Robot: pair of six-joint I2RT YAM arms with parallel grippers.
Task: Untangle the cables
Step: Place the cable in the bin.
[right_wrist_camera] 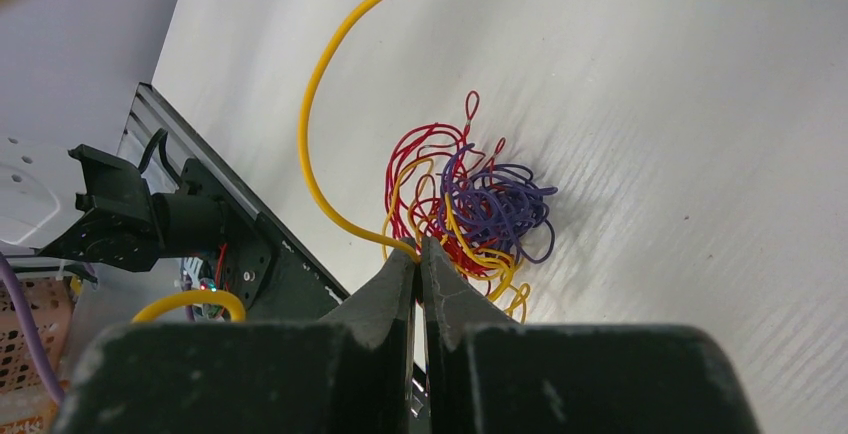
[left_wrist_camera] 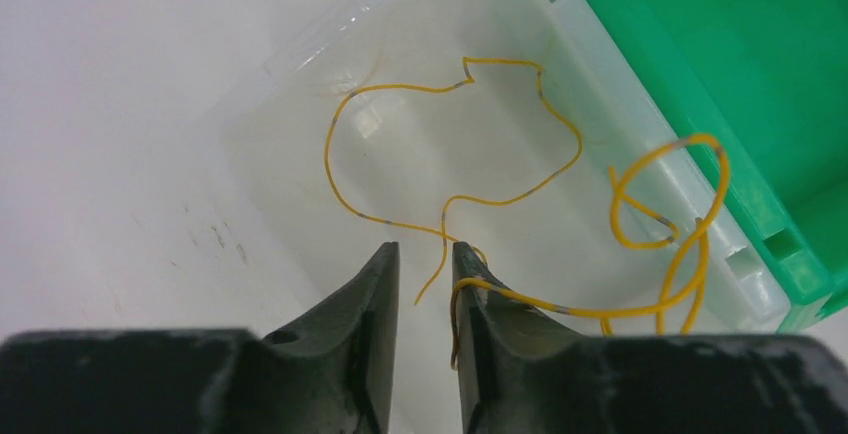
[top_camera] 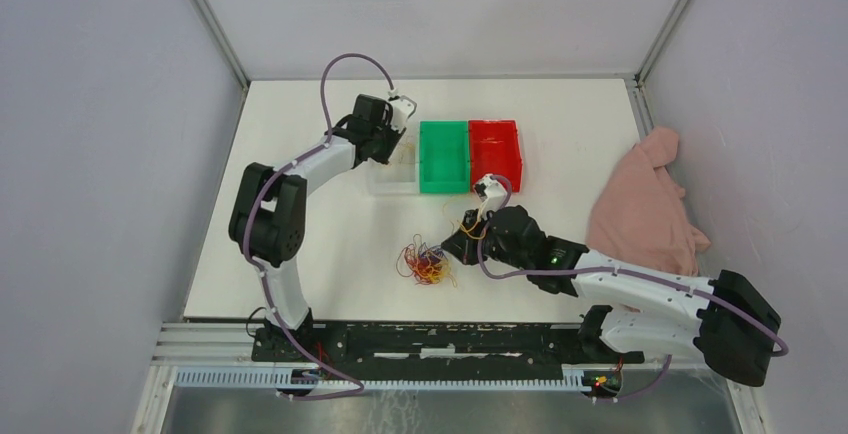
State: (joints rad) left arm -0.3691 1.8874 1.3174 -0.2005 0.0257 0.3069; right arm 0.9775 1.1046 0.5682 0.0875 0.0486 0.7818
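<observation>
Right pincer (right_wrist_camera: 420, 254) clamped shut on yellow strand (right_wrist_camera: 310, 134) at edge of tangle (right_wrist_camera: 480, 204), mid desk (right_wrist_camera: 700, 104). Left pincer (left_wrist_camera: 425, 252) slightly parted over clear bin (left_wrist_camera: 330, 29). Loose yellow cable (left_wrist_camera: 520, 189) lies inside, one stretch draped across finger.

Risks: left arm lifting could snag cable and drag it out of bin; hard right pull could cinch knot.

Tangle: thin red, yellow and purple loops, closely meshed.

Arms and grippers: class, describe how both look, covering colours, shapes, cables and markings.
The left arm and right arm have white links between bulky black joints. A lilac hose runs along each, and a white camera block sits at each wrist. The right arm carries a green light. The left gripper and right gripper each have two dark, tapering fingers.
</observation>
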